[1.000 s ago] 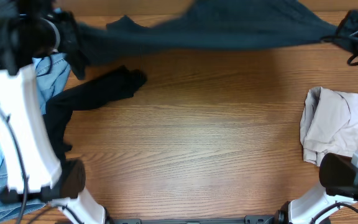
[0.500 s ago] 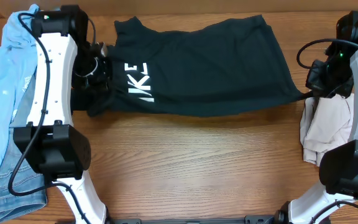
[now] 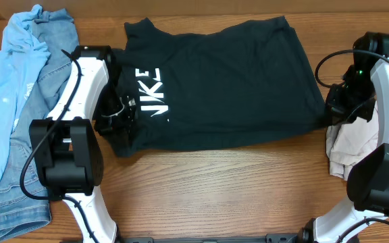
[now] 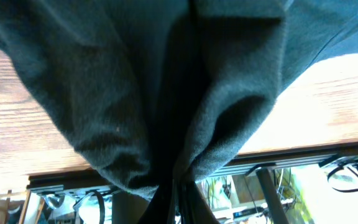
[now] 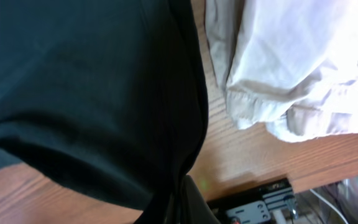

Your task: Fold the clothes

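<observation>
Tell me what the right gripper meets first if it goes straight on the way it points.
The right gripper meets the black T-shirt pinched in its jaws; behind it probably the table, depth unclear.

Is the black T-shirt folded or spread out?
Spread out, not folded: the black T-shirt lies open across the table, white lettering showing, left gripper and right gripper each shut on a side edge.

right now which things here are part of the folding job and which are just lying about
In the job: black T-shirt with white letters, pinched at its ends by the left hand and right hand.
Lying about, waiting to be folded: light-blue denim pile at the left; off-white garment at the right.
</observation>
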{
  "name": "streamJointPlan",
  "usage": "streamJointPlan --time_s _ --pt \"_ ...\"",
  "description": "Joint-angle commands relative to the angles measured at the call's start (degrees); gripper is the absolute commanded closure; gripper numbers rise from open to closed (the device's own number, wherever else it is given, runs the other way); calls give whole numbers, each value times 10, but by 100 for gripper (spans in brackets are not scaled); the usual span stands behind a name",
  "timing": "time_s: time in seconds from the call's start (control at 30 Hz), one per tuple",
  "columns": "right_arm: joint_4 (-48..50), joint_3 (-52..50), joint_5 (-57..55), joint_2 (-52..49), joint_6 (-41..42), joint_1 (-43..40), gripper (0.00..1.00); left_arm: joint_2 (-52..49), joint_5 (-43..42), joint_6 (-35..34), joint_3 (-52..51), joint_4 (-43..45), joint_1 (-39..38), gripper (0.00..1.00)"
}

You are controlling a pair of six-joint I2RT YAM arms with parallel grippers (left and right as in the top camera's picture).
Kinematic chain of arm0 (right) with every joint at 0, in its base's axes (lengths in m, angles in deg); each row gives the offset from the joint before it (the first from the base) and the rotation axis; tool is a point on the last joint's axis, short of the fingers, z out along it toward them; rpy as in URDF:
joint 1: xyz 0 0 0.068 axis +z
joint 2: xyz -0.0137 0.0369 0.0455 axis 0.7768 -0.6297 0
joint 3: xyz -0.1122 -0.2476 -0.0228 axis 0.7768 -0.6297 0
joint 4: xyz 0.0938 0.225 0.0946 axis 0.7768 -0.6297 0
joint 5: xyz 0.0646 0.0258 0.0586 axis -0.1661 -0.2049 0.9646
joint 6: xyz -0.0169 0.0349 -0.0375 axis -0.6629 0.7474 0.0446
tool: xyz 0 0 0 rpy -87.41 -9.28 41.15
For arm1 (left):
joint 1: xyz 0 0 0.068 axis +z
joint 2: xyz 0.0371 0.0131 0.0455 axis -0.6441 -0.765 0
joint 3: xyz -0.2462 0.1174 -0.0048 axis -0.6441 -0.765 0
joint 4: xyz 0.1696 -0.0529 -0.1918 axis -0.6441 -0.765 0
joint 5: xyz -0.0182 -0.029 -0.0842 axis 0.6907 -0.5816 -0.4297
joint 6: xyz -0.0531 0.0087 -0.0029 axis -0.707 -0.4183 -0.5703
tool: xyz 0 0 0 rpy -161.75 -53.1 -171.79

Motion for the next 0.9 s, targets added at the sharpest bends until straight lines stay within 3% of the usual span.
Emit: streamJointPlan --time_s 0.0,0.2,0.37,0.7,0.87 --pt "22 -59 10 34 0 -3 96 0 8 15 -56 11 -2 96" --pt "118 -218 17 139 29 -86 96 10 14 -13 -170 49 -17 96" --pt "138 -244 62 176 26 -178 96 56 14 -53 -273 101 -37 96" --pt "158 -244 72 176 21 -169 96 294 61 -158 -280 161 -17 96" --pt "236 -243 124 176 -3 -151 96 304 73 -219 -280 296 -17 96"
